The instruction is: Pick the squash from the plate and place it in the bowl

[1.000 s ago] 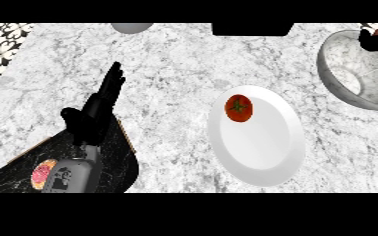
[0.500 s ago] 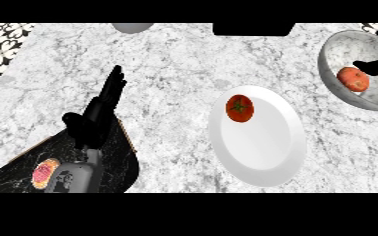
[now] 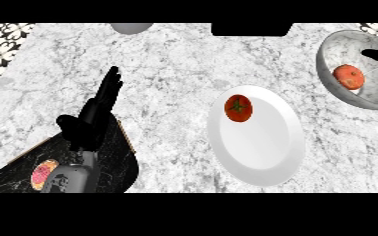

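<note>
Two round red-orange fruits show on the grey-veined white marble counter [image 3: 170, 80]. One, a glossy red fruit with a dark green stem star [image 3: 238, 108], lies on the upper left part of the white oval plate [image 3: 269, 152], which sits right of the counter's middle. The other, an orange-red round squash [image 3: 348, 76], lies inside the grey speckled stone-look bowl [image 3: 329, 60] at the counter's right edge, near the upper right corner; the bowl is cut off by the view's right side.

The black left hand [image 3: 94, 116] stands near the counter's left edge, fingers straight and pointing up and slightly right, holding nothing. It is well apart from both fruits: the plate lies to its right and the bowl far to its right. Its grey forearm [image 3: 68, 179] enters from the lower left corner, above a dark marble-patterned panel with a thin tan edge [image 3: 118, 160].

A small dark shape [image 3: 371, 54] shows at the bowl's right side, just above the squash; whether it belongs to the right hand cannot be told.

A grey rounded object [image 3: 132, 27] and a black rectangular block [image 3: 251, 29] sit at the counter's top edge. No writing or label can be read.
</note>
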You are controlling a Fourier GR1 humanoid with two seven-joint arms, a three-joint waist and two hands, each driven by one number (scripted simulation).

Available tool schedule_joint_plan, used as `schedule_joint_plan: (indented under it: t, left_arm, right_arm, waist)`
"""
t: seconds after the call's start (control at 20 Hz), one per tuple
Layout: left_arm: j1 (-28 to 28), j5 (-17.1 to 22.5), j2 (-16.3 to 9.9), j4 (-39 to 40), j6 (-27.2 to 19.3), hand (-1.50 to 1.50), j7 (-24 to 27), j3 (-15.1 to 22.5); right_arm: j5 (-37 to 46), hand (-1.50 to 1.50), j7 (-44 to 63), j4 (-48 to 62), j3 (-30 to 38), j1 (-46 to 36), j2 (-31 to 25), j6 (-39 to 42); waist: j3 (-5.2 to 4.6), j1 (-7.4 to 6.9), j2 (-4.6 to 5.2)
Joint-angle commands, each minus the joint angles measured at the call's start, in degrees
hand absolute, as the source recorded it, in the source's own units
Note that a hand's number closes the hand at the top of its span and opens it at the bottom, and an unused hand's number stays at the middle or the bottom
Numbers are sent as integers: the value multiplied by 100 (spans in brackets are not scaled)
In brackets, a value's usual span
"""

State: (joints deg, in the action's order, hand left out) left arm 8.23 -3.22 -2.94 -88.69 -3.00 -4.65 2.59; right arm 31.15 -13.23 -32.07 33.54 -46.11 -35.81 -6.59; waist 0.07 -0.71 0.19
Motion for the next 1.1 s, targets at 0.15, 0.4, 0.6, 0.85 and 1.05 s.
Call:
schedule_joint_plan:
  t: [0.15,0.4,0.6,0.85,1.05]
  left_arm:
    - [-125,-23,46,172,-37,0,233,-63]
    - [60,-22,-14,-52,-28,0,-143,-78]
    - [230,25,-30,133,-24,0,-123,-180]
    - [95,-33,-19,-63,1,0,-296,-75]
    - [51,-45,82,290,-94,0,78,-166]
  right_arm:
    - [-711,-150,647,-724,221,86,49,203]
    - [-1506,-150,402,-901,751,707,-222,883]
    - [-2070,-150,605,-1177,968,998,-487,1587]
    - [-2593,-150,575,-1808,899,1600,-201,1968]
    - [-2819,-150,223,-2286,931,2463,-168,2336]
  waist:
    - [-10,84,-31]
    - [-6,105,-31]
    - [-8,117,-29]
    - [-7,82,-27]
    - [-8,98,-23]
